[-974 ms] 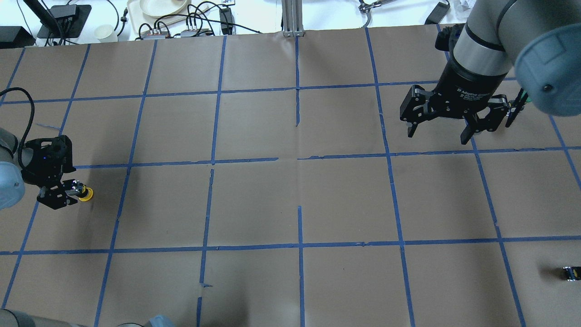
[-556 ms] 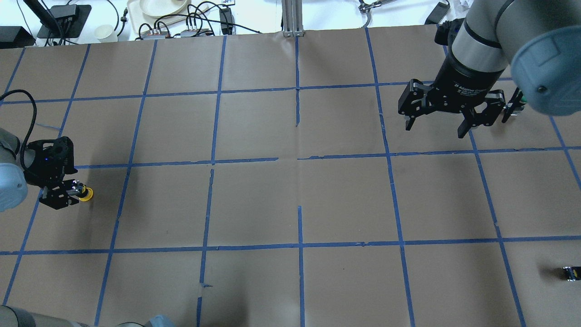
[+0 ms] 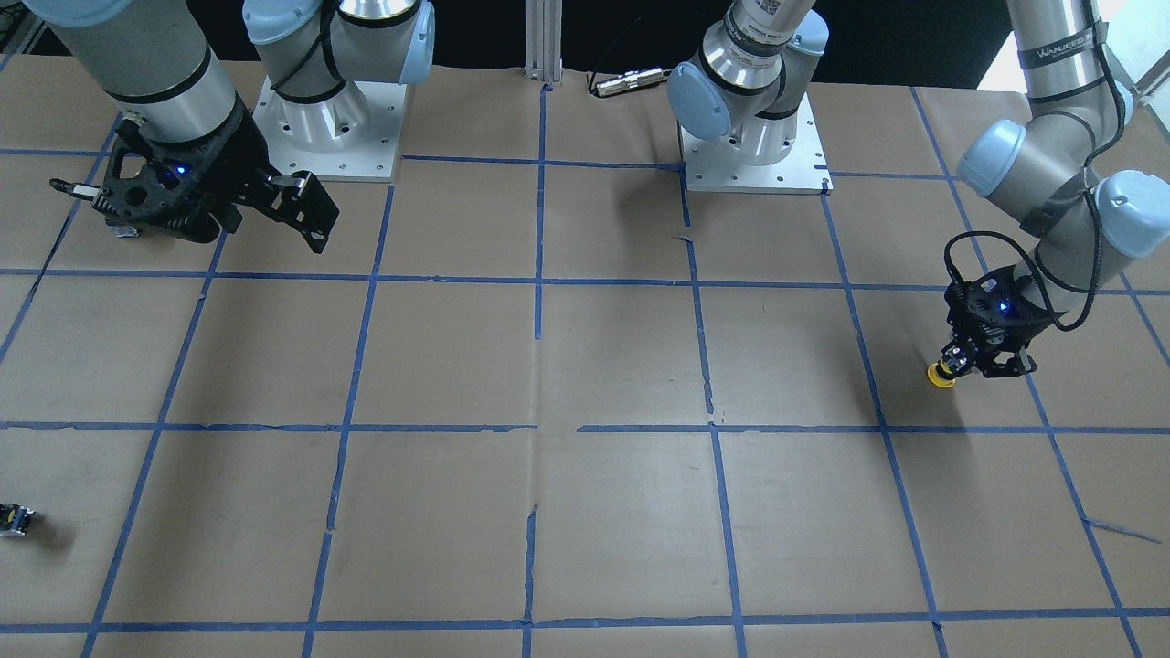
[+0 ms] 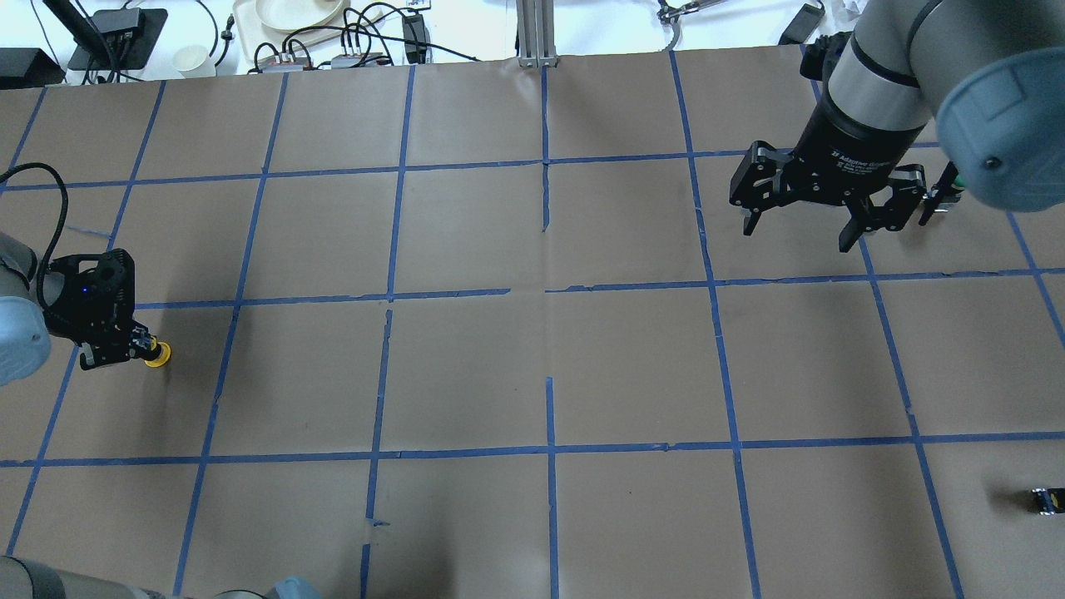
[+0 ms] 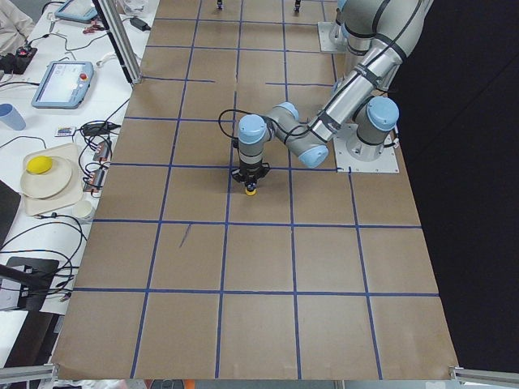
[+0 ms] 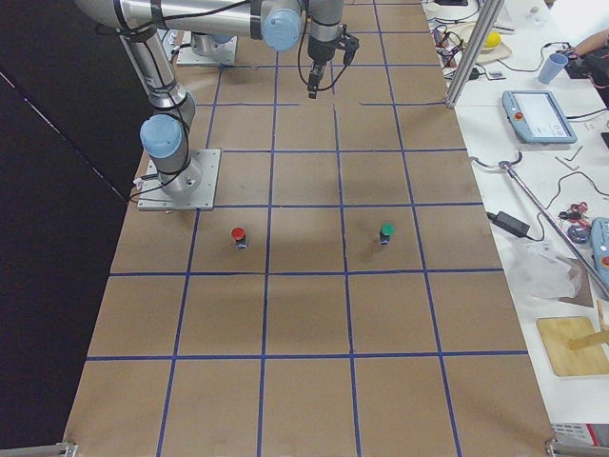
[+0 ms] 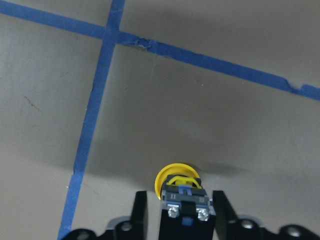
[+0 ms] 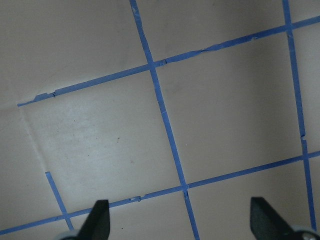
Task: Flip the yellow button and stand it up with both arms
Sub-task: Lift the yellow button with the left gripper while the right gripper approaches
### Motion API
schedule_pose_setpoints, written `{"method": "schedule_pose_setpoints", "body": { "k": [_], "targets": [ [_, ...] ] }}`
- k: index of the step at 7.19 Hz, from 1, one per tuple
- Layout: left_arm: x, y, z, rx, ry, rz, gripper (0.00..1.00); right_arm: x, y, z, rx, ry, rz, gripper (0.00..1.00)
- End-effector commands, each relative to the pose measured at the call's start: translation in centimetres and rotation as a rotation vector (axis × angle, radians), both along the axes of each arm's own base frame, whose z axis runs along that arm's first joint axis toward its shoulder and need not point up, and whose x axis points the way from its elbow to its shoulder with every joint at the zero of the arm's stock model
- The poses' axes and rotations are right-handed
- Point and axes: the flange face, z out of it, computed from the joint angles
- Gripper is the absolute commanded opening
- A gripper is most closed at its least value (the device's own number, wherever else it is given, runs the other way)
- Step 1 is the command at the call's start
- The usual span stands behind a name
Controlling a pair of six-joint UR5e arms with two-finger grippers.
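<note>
The yellow button (image 4: 157, 356) is at the table's left side, in my left gripper (image 4: 133, 345). In the left wrist view the gripper (image 7: 180, 197) is closing on the button's black and grey-blue block base (image 7: 186, 205), and the yellow cap (image 7: 172, 176) points away from the gripper, down against the paper. The button also shows in the front view (image 3: 941, 375) and the exterior left view (image 5: 251, 190). My right gripper (image 4: 797, 237) hangs open and empty above the far right of the table, far from the button; its wrist view shows only paper between the spread fingertips (image 8: 98, 220).
A tiny black-yellow block (image 4: 1047, 499) lies near the right edge. A red-capped button (image 6: 238, 234) and a green-capped button (image 6: 386, 230) stand on the right half, the green one seen beside my right gripper from above. Brown paper with blue tape lines (image 4: 549, 291) covers the table.
My left gripper has begun closing on the button and looks narrower from above; the cap stays at nearly the same spot. My right gripper has moved slightly farther away, still open.
</note>
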Motion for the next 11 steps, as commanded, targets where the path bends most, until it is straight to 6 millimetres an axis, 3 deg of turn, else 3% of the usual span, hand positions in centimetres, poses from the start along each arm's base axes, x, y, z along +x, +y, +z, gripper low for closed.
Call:
{"method": "schedule_pose_setpoints", "body": {
  "k": [1, 2, 3, 5, 6, 8, 9, 11],
  "targets": [
    [-0.7, -0.1, 1.3, -0.018, -0.004, 0.034, 0.16, -0.1, -0.6, 0.6, -0.057, 0.01, -0.01, 1.0],
    [-1.8, -0.3, 1.7, -0.021, 0.028, 0.107, 0.16, -0.1, -0.7, 0.6, -0.062, 0.011, -0.012, 1.0],
    [-4.6, -0.7, 3.2, -0.02, 0.101, 0.147, 0.16, -0.3, -1.4, 0.0, -0.049, 0.012, -0.053, 1.0],
    [-13.1, -1.6, 10.4, 0.081, 0.174, 0.278, 0.16, -0.8, -2.8, -0.5, -0.033, -0.047, -0.2, 1.0],
    [-16.0, -2.0, 12.8, 0.153, 0.251, 0.317, 0.16, -1.8, -3.5, 0.3, -0.045, -0.095, -0.257, 1.0],
    [-22.3, -2.4, 16.3, 0.336, 0.514, 0.512, 0.15, -3.1, -4.5, 1.4, -0.032, -0.29, -0.473, 1.0],
    [-26.9, -2.0, 17.3, 0.427, 0.66, 0.57, 0.15, -3.2, -4.9, 2.0, -0.001, -0.409, -0.601, 1.0],
    [-34.3, -1.3, 19.8, 0.541, 0.898, 0.7, 0.15, -1.7, -5.0, 3.1, 0.066, -0.574, -0.763, 1.0]
  ]
}}
